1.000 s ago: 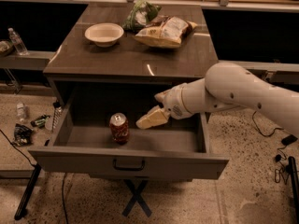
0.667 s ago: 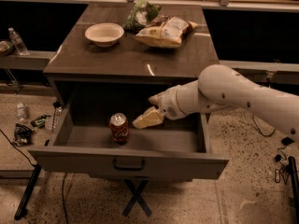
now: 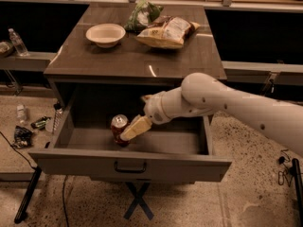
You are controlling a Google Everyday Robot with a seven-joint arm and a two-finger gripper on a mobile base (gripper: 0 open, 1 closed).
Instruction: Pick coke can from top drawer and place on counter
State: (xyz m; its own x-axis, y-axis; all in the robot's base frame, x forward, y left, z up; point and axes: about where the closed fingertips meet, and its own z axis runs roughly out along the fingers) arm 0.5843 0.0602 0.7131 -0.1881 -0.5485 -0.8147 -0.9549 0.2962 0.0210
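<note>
The coke can (image 3: 118, 126), red with a silver top, stands upright in the left middle of the open top drawer (image 3: 189, 167). My gripper (image 3: 134, 117) reaches down into the drawer from the right on a pale arm. It is open: one tan finger (image 3: 135, 128) lies right against the can's right front side, and the other shows higher and farther back. The can is not held. The counter (image 3: 132, 63) is the dark glossy top just above the drawer.
On the counter's far part are a pale bowl (image 3: 105, 33), a yellow chip bag (image 3: 165, 31) and a green bag (image 3: 142, 14). A clear water bottle (image 3: 18, 41) stands on the ledge at the left. Small litter (image 3: 22, 135) and cables lie on the floor at the left.
My gripper has moved left and a little down inside the drawer, from well right of the can to touching its right side. The can has not moved.
</note>
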